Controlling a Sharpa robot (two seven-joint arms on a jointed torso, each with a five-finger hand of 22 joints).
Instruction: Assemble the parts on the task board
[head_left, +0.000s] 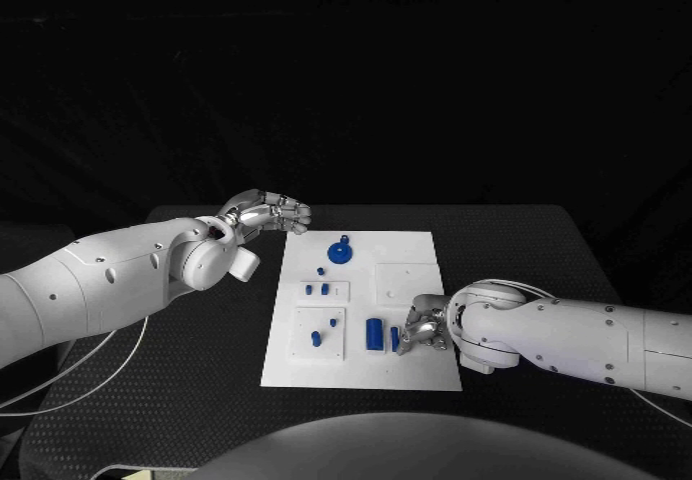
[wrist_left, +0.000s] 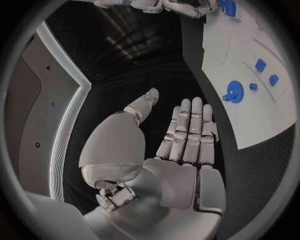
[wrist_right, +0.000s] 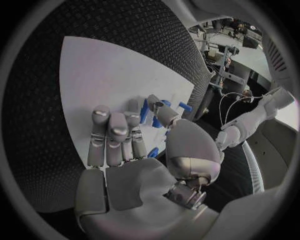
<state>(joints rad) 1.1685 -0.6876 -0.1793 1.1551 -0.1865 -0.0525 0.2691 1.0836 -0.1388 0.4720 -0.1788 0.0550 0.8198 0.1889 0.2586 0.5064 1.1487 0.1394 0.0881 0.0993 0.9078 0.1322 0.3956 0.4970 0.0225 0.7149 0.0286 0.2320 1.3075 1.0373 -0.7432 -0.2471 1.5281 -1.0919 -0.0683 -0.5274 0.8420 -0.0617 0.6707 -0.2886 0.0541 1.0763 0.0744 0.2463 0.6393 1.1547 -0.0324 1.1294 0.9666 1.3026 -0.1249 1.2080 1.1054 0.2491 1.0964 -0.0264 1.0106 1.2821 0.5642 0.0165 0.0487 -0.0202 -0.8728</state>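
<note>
The white task board (head_left: 411, 250) lies in the middle of the black table. A round blue part (head_left: 339, 251) sits at its far end, with small blue parts (head_left: 317, 290) nearer and a thick blue part (head_left: 375, 333) near the front. My right hand (head_left: 423, 328) hovers over the board's right front. Its thumb and a finger hover beside a slim blue part (head_left: 394, 340), also seen as a blue part (wrist_right: 144, 111) beside the right hand (wrist_right: 125, 150). My left hand (head_left: 267, 212) hovers off the board's far left corner. That left hand (wrist_left: 184, 145) holds nothing, its fingers straight.
Two more small blue pieces (head_left: 325, 331) lie on a raised square at the board's left front. A bare raised square (head_left: 407, 280) sits on the right half. Black table (head_left: 188, 400) surrounds the board. The left wrist view shows the board (wrist_left: 250, 120) and round part (wrist_left: 234, 91).
</note>
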